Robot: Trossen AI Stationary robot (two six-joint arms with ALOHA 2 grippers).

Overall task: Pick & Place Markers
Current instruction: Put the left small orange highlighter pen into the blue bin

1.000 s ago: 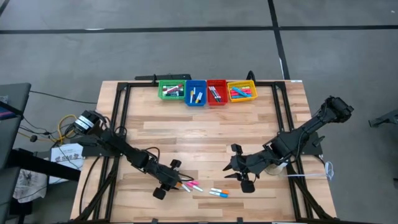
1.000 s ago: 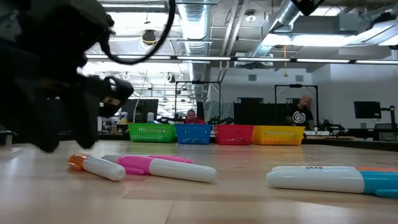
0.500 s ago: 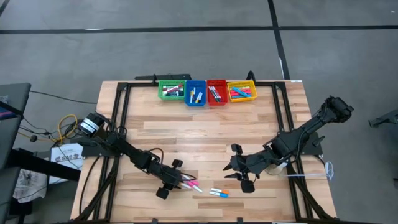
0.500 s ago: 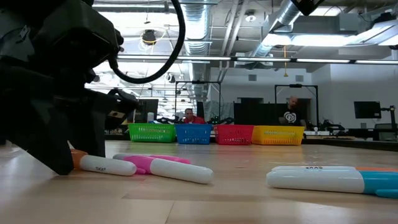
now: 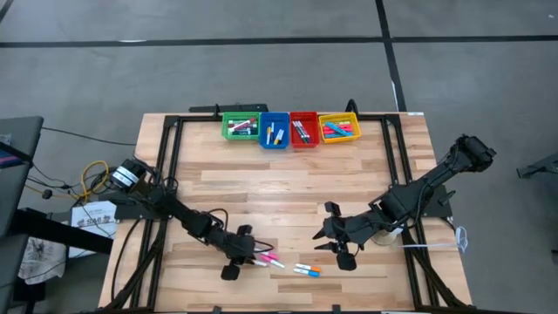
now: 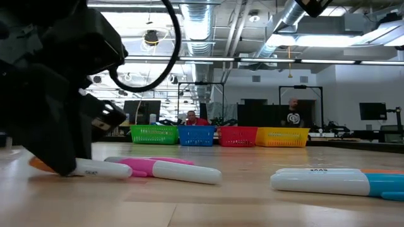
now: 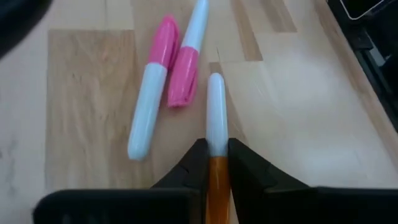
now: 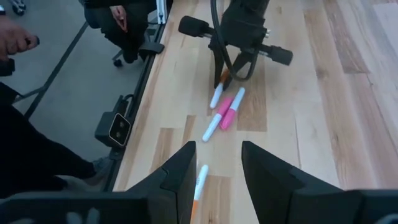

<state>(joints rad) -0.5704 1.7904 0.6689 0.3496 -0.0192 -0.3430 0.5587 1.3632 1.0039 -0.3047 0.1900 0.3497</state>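
Note:
Near the table's front edge, left of the middle, lies an orange-and-white marker [image 7: 216, 106]. My left gripper [image 7: 217, 163] is shut on it. Just to its right, two pink-and-white markers [image 5: 271, 261] lie side by side on the wood. Two more markers [image 5: 307, 269], blue and orange with white, lie nearer the front edge. My right gripper [image 5: 336, 247] hovers open right of them, with nothing between its fingers [image 8: 181, 169]. My left gripper pinches the marker's orange half [image 7: 216, 167] between its two fingers, close to where the white half begins. The fingers slant down from the table's left. The white half [image 6: 104, 169] sticks out ahead of them, and the marker lies on the table.
Green [image 5: 240, 126], blue [image 5: 274, 131], red [image 5: 303, 129] and yellow [image 5: 339, 128] bins stand in a row at the far edge, each with markers inside. Bare wood lies between them and the arms. People show beyond the table; a person's hand [image 8: 15, 43] shows off its front edge.
My left gripper has moved a little down, onto the orange-and-white marker, and has shut on it. The marker has stayed on the table. The pink markers have kept still.

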